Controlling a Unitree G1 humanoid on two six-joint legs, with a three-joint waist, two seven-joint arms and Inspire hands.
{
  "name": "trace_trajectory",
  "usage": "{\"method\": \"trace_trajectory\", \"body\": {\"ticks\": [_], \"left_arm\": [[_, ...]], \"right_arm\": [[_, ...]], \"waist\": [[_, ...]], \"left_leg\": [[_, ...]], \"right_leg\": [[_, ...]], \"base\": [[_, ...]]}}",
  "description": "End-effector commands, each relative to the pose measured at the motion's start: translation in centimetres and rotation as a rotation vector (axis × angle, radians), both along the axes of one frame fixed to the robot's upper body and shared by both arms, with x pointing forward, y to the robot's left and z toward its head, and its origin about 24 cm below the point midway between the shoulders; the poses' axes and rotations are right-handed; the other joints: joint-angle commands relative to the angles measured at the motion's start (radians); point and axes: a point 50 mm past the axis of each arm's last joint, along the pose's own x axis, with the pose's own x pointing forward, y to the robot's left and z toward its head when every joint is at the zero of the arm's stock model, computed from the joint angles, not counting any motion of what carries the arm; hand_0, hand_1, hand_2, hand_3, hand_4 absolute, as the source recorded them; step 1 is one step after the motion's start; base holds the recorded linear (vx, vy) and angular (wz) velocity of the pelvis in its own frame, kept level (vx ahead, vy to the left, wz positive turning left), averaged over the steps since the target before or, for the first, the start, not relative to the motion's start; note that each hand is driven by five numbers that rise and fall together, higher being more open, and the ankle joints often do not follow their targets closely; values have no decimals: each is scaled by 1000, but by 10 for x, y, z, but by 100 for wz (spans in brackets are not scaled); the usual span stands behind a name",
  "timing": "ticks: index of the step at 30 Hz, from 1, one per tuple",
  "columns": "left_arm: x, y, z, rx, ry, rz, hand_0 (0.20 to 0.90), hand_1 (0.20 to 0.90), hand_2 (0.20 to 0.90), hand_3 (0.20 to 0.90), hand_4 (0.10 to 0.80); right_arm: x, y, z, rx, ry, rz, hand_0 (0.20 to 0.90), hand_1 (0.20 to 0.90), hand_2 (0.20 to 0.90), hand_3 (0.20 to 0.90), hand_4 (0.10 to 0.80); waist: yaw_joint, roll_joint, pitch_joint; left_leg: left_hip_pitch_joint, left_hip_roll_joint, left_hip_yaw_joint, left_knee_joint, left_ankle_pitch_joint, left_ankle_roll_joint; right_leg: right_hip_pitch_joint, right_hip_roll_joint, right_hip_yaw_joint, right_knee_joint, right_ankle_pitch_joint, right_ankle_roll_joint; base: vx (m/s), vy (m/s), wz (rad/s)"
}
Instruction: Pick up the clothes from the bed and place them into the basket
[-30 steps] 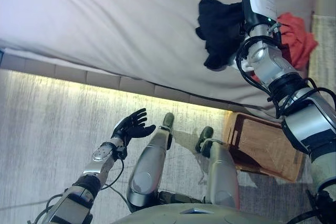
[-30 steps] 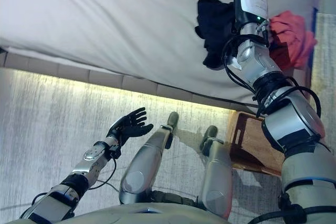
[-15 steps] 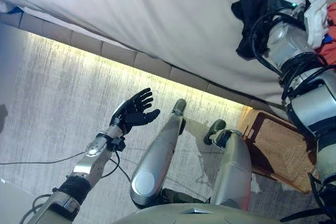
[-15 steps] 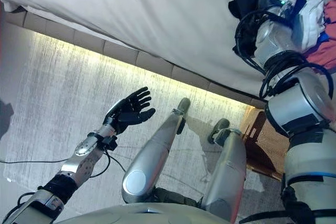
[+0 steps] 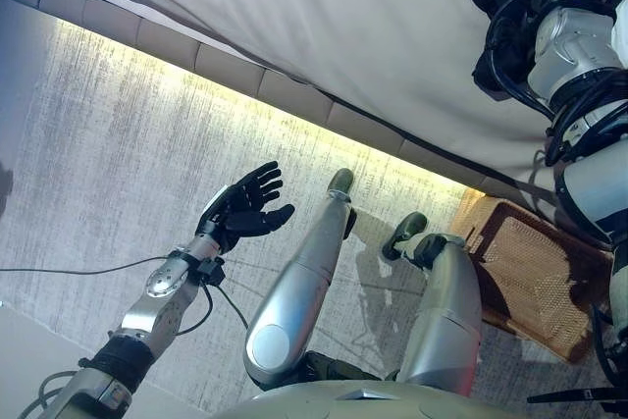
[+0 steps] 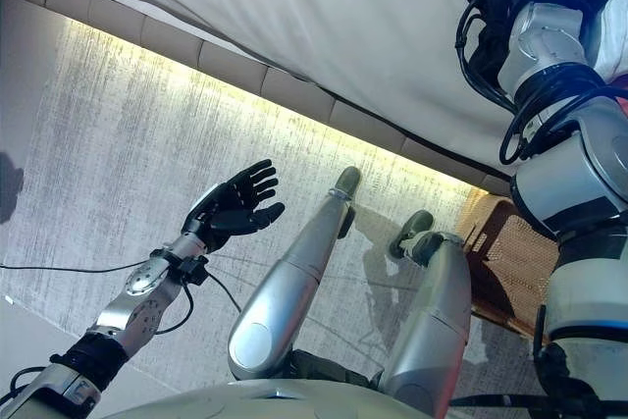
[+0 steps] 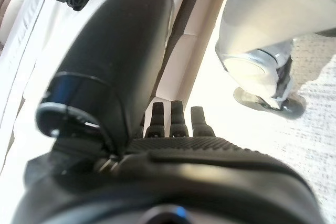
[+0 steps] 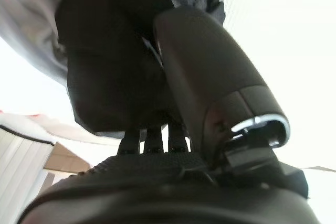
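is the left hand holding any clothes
No, the left hand hangs open over the floor with nothing in it.

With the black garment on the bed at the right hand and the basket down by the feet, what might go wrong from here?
1. The black garment still lies on the bed at the right hand; it may drag or snag on the way down.
2. The basket sits close beside the robot's leg, partly under the right arm, so the drop could land on the rim or floor.
3. The left hand hovers open, away from the basket, no help in steadying it.
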Motion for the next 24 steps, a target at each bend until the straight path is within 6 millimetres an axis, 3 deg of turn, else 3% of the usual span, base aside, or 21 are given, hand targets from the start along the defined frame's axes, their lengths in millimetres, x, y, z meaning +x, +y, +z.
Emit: {"method": "trace_trajectory", "body": {"ticks": [1, 9, 15, 17, 24], "left_arm": [[-5, 2, 22, -60, -125, -18, 900, 900, 900, 900, 800], [-2, -3, 20, -64, -118, -42, 900, 900, 900, 900, 800], [-3, -7, 9, -50, -71, -37, 900, 900, 900, 900, 800], [-4, -9, 6, -47, -61, -35, 900, 900, 900, 900, 800], [-5, -17, -11, -19, 20, -28, 900, 900, 900, 900, 800]], "right_arm": [[-26, -49, 18, -54, -110, -153, 300, 300, 300, 200, 100], [-33, -57, 21, -26, -239, -121, 300, 300, 300, 200, 100], [-42, -71, 23, 9, -317, -91, 300, 300, 300, 200, 100], [-45, -74, 27, 12, -338, -83, 300, 300, 300, 200, 100], [-61, -85, 46, 22, -391, -24, 300, 300, 300, 200, 100]], "waist": [[-10, 52, -46], [-39, 15, -47], [-66, -54, -162], [-78, -66, -190], [-156, -127, -350]], "left_leg": [[69, 36, 66, 3, -103, 88], [302, 57, 69, -187, -64, 67], [516, 95, 66, -401, -34, 47], [553, 107, 73, -453, -2, 45], [758, 145, 126, -623, 15, 36]], "right_leg": [[89, 81, -1, 12, -40, -33], [331, 79, -18, -170, -2, -9], [559, 102, -34, -450, 59, 24], [600, 108, -43, -520, 96, 25], [790, 146, 19, -746, 163, 58]], "base": [[-22, 18, -4], [13, 33, -11], [99, 22, -18], [54, 26, -24], [160, 8, -22]]}}
